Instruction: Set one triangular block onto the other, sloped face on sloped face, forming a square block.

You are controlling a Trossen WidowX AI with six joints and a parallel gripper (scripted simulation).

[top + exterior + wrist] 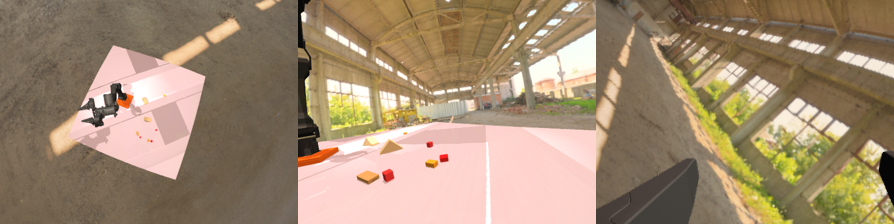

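Note:
One tan triangular block (145,100) (371,141) lies on the pink table with its ridge up, in front of the arm's base. The other triangular block (147,119) (390,147) also lies ridge up. The two are apart, with a gap of bare table between them. My gripper (81,115) (790,165) is open, with nothing between its fingers. It is raised and points away from the blocks, over the left table edge in the top view. The wrist view shows no block.
An orange-tan flat block (137,133) (367,177), an orange block (148,140) (431,163), a small yellow block (165,95) (405,133) and red cubes (156,129) (388,175) lie around. The arm's base stands on an orange plate (127,104) (327,155).

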